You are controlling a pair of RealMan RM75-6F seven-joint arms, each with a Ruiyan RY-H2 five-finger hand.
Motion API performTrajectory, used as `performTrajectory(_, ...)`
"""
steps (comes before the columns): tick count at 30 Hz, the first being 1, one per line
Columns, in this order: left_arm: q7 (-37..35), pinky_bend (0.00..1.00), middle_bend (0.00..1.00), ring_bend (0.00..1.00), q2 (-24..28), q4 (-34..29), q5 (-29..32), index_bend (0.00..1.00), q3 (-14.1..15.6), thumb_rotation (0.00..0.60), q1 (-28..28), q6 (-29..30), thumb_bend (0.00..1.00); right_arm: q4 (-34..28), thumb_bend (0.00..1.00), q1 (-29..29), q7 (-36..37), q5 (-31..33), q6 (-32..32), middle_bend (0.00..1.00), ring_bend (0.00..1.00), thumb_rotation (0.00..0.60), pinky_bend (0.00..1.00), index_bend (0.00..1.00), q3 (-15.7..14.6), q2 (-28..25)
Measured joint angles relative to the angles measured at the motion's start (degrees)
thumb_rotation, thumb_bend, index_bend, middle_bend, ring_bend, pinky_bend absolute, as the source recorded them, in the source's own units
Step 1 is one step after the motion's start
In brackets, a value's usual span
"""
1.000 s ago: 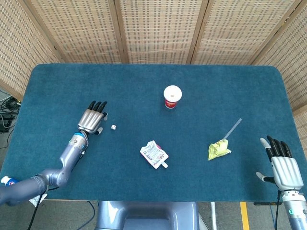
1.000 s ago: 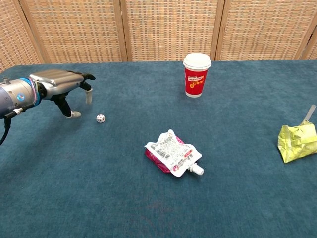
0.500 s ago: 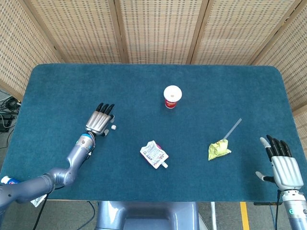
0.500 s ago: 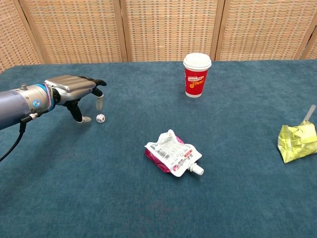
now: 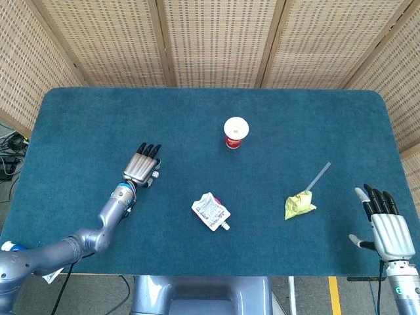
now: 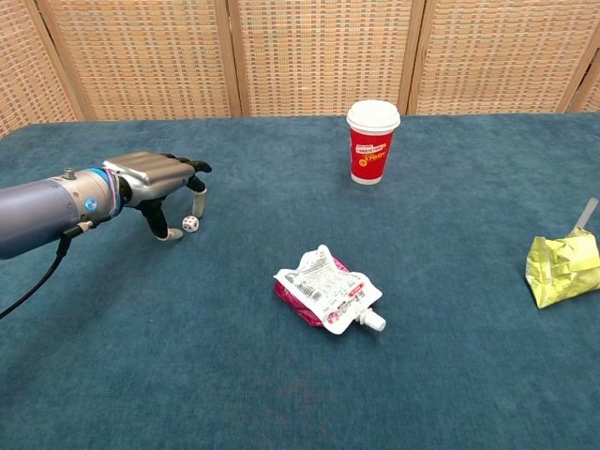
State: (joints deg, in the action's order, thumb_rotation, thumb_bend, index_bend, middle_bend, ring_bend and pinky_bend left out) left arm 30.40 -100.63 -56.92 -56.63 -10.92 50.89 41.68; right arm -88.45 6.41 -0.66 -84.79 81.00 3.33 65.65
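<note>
- Left hand (image 6: 155,178) poised palm down over a small white die (image 6: 190,223), fingers arched and spread, nothing gripped; thumb tip down on the blue table cloth (image 6: 141,337) just left of the die, another fingertip just beyond it.
- Die seated on the cloth between those two fingertips at the left of the table; a cube, so no long axis to speak of; facing too small to read, and contact with either finger hard to judge from the chest view.
- From the head view, die mostly visible just right of the left palm (image 5: 141,168), fingers aimed toward the far edge of the table.
- Right hand (image 5: 386,226) hanging off the near right corner, palm down, fingers apart and straight, nothing held.
- Crumpled white and pink pouch (image 6: 326,289) lying flat near the middle, capped spout pointing toward the near right, well apart from the die.
- Red paper cup (image 6: 372,142) with white lid upright farther back, right of centre.
- Yellow wrapper (image 6: 562,265) with a grey straw (image 5: 320,176) at the right, near the right hand but not touching.
- Nothing lying between the left hand and the die.
</note>
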Motion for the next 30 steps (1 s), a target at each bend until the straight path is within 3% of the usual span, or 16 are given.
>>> performTrajectory(7,-0.3,0.0,0.0,0.0,-1.6,1.9,0.1,0.52,0.5,0.6,0.8,-0.7,0.42,0.4,0.0,-0.2,1.1,-1.8,1.6,0.0,0.0,0.6,0.0,0.0,-0.1,0.2)
performTrajectory(17,-2.4,0.0,0.0,0.0,-1.2,0.9,-1.5,0.53,0.7,0.6,0.1,1.4,0.42,0.6,0.0,-0.2,0.9,-2.4,1.9,0.0,0.0,0.6,0.0,0.0,-0.5,0.6)
performTrajectory(23,-3.5,0.0,0.0,0.0,1.5,-3.2,-3.3,0.53,0.7,0.6,-0.7,4.1,0.42,0.1,0.0,-0.4,1.3,-2.8,2.5,0.0,0.0,0.6,0.0,0.0,-0.5,0.3)
performTrajectory(30,-3.6,0.0,0.0,0.0,6.7,-12.6,-5.3,0.52,0.2,0.6,-1.9,8.4,0.42,-0.5,0.0,-0.7,1.7,-3.6,3.4,0.0,0.0,0.6,0.0,0.0,-0.7,-0.3)
